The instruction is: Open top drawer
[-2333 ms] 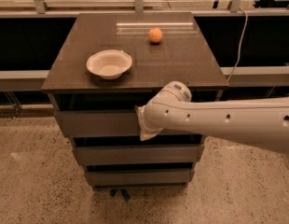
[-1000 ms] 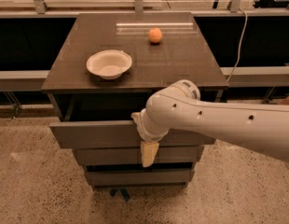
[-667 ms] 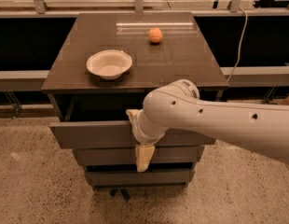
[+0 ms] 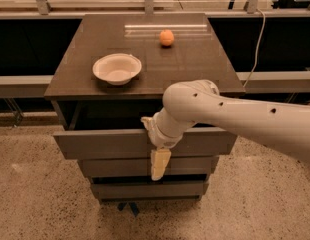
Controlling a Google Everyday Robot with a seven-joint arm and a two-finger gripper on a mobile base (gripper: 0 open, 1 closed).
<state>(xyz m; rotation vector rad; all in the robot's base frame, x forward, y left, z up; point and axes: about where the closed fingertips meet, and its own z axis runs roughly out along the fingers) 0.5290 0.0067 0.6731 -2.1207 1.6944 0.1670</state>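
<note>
The top drawer [image 4: 95,144] is pulled out toward me, its front jutting past the two lower drawers [image 4: 115,167]. My gripper [image 4: 159,173] hangs pointing down before the middle of that front. It is wide open. The white arm [image 4: 235,116] reaches in from the right. On the cabinet top [image 4: 195,64] sit a white bowl [image 4: 117,68] at the left and a small orange ball [image 4: 166,37] farther back.

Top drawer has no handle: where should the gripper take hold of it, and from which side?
The top drawer has a flat front, so hook its upper edge from above, through the gap under the tabletop. The gripper hangs before it, pointing down.
</note>
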